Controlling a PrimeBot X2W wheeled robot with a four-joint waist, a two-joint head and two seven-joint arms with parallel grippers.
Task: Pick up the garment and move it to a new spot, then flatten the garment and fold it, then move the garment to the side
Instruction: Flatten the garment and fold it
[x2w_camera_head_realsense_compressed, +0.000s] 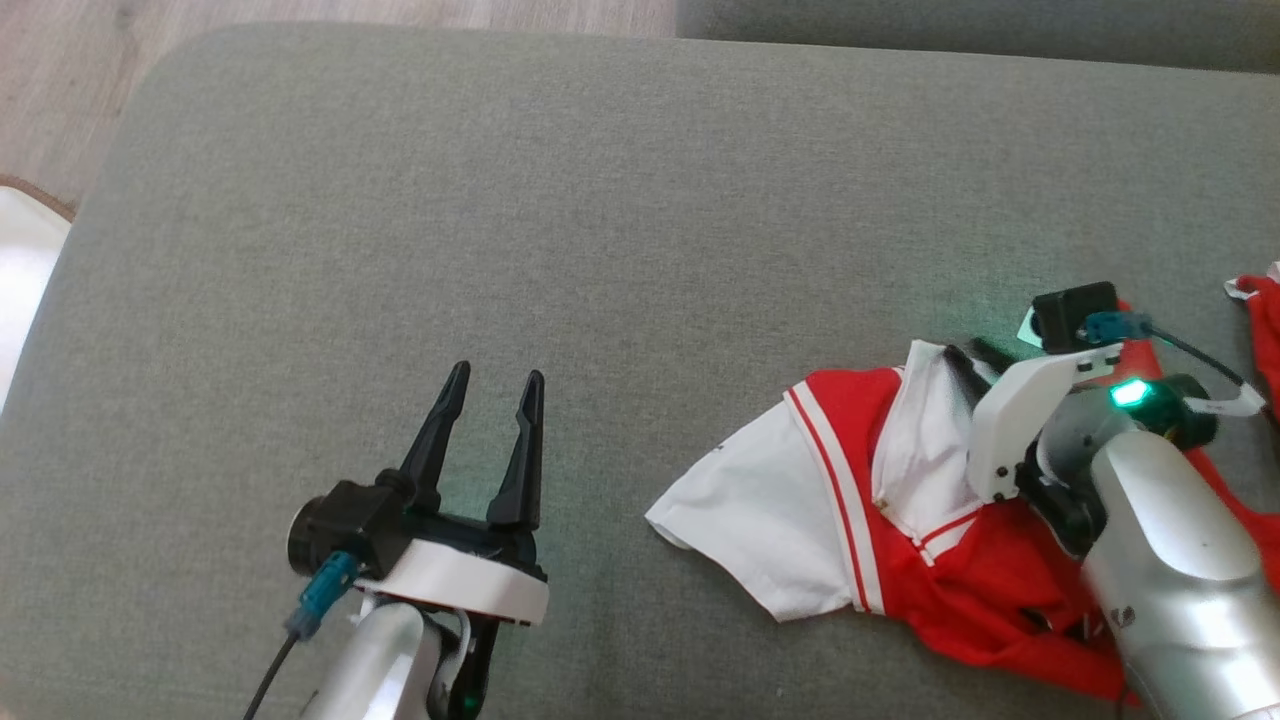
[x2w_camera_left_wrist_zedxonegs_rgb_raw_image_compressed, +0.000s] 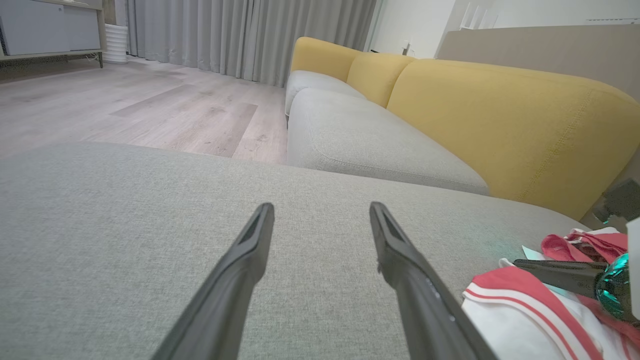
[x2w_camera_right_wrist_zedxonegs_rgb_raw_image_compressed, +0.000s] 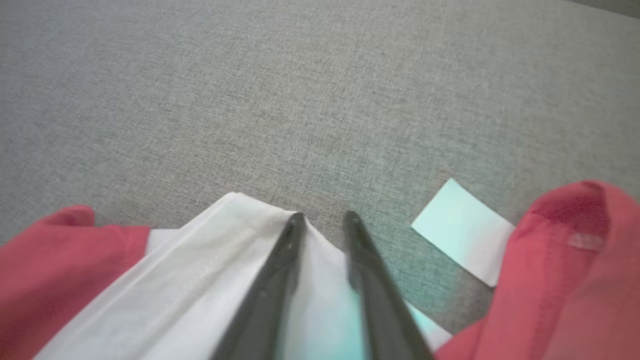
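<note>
A red and white garment (x2w_camera_head_realsense_compressed: 850, 500) lies crumpled at the right of the grey cushion (x2w_camera_head_realsense_compressed: 500, 200). My right gripper (x2w_camera_head_realsense_compressed: 975, 358) reaches down onto a white part of it. In the right wrist view the right gripper (x2w_camera_right_wrist_zedxonegs_rgb_raw_image_compressed: 325, 217) has its two fingers close together with a narrow gap, astride the tip of a white fold of the garment (x2w_camera_right_wrist_zedxonegs_rgb_raw_image_compressed: 175, 280). My left gripper (x2w_camera_head_realsense_compressed: 497, 375) hovers open over bare cushion, well left of the garment. In the left wrist view the left gripper (x2w_camera_left_wrist_zedxonegs_rgb_raw_image_compressed: 321, 206) holds nothing, and the garment (x2w_camera_left_wrist_zedxonegs_rgb_raw_image_compressed: 525, 320) lies at the lower right.
A small pale paper tag (x2w_camera_right_wrist_zedxonegs_rgb_raw_image_compressed: 462, 232) lies on the cushion just beyond the right fingers. More red cloth (x2w_camera_head_realsense_compressed: 1262, 320) shows at the right edge. Wooden floor (x2w_camera_head_realsense_compressed: 60, 80) borders the cushion's left and far sides. Yellow backrests (x2w_camera_left_wrist_zedxonegs_rgb_raw_image_compressed: 500, 115) stand beyond.
</note>
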